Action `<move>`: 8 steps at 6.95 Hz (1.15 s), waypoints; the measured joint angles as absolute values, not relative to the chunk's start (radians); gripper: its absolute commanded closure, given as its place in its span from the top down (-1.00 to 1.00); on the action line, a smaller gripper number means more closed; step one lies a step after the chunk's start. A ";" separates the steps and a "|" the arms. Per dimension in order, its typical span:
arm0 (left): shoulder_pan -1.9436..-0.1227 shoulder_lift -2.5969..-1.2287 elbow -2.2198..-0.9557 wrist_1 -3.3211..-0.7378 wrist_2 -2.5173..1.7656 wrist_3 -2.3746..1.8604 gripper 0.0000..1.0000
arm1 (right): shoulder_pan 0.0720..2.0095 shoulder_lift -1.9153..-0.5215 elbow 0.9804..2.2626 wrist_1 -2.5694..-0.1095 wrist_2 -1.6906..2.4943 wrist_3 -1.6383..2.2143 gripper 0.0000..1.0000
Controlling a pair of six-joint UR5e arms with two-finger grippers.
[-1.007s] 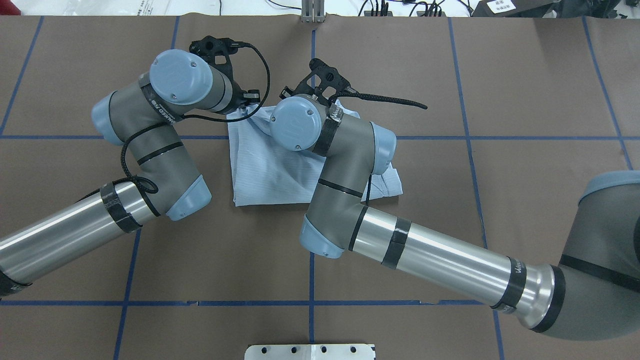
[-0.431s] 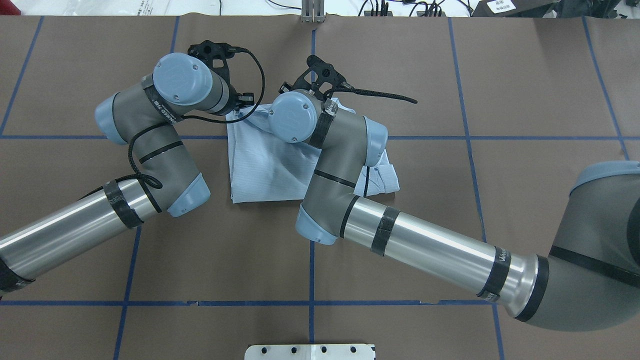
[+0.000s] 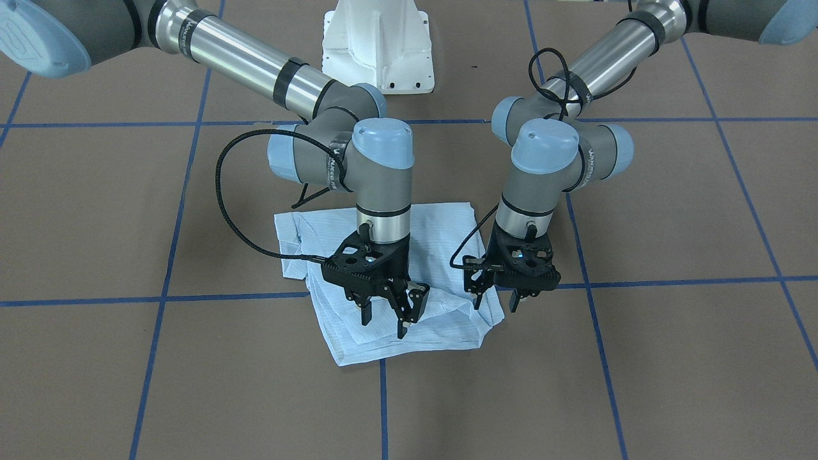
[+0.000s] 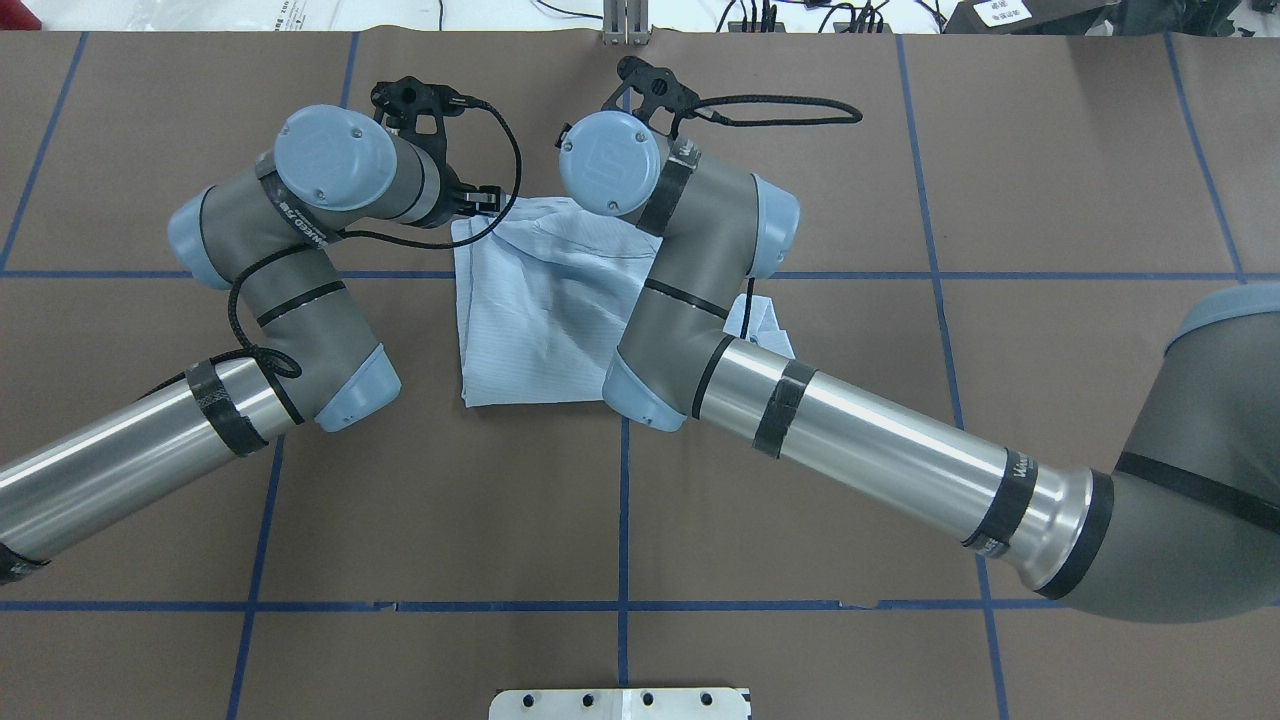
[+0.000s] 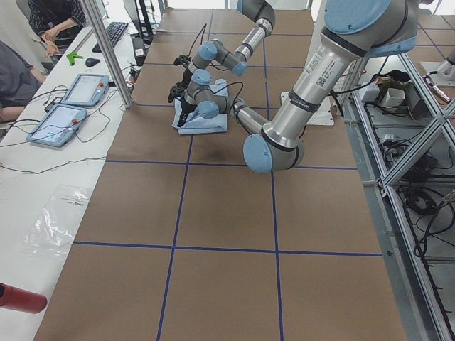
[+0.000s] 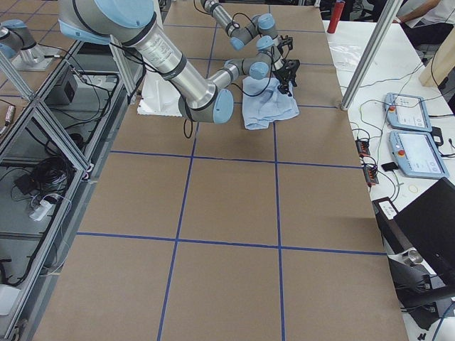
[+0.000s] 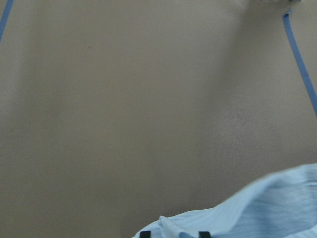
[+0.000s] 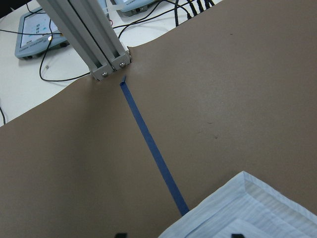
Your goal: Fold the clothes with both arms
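Scene: two silver-grey robot arms reach over a brown worktop (image 4: 1050,150) marked with a grid of blue tape lines (image 4: 1000,275).
Shirt: a pale blue, finely striped shirt (image 4: 530,310) lies folded into a rough rectangle on the worktop. It sits between the two arms, over a crossing of the tape lines.
Shirt surface: the near part lies flat. The far edge is creased and rumpled where the fingers are.
Left arm: it bends at the elbow so the left gripper (image 3: 495,303) points down at the shirt's far corner on the robot's left.
Left fingers: the wrist view shows two dark tips a little apart with a fold of cloth between them. They do not pinch it.
Right arm: its forearm crosses above the shirt's right side and hides part of it from overhead.
Right gripper (image 3: 385,322): it hangs just above the far edge of the shirt.
Right fingers: spread apart and holding nothing.
Background: a white pedestal base (image 3: 377,45) stands at the robot's side of the worktop.
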State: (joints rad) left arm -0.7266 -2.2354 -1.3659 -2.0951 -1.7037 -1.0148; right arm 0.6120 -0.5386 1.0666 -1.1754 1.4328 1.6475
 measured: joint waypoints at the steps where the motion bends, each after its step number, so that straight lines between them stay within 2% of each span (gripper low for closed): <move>1: -0.724 -2.233 -1.378 -2.095 -1.719 -1.013 1.00 | 0.629 -0.565 1.102 -1.175 1.475 1.602 0.99; 3: -0.709 -2.235 -1.374 -2.093 -1.724 -1.019 1.00 | 0.640 -0.655 1.205 -1.174 1.510 1.543 0.99; 5: -0.699 -2.248 -1.351 -2.099 -1.719 -1.019 0.93 | 0.642 -0.681 1.233 -1.174 1.514 1.525 0.99; 6: -0.697 -2.259 -1.345 -2.103 -1.718 -1.018 0.28 | 0.643 -0.683 1.235 -1.174 1.514 1.524 0.99; 7: -0.697 -2.264 -1.339 -2.105 -1.717 -1.018 0.18 | 0.642 -0.684 1.236 -1.174 1.514 1.523 0.99; 8: -0.694 -2.269 -1.328 -2.107 -1.716 -1.017 0.18 | 0.642 -0.685 1.236 -1.173 1.514 1.523 0.99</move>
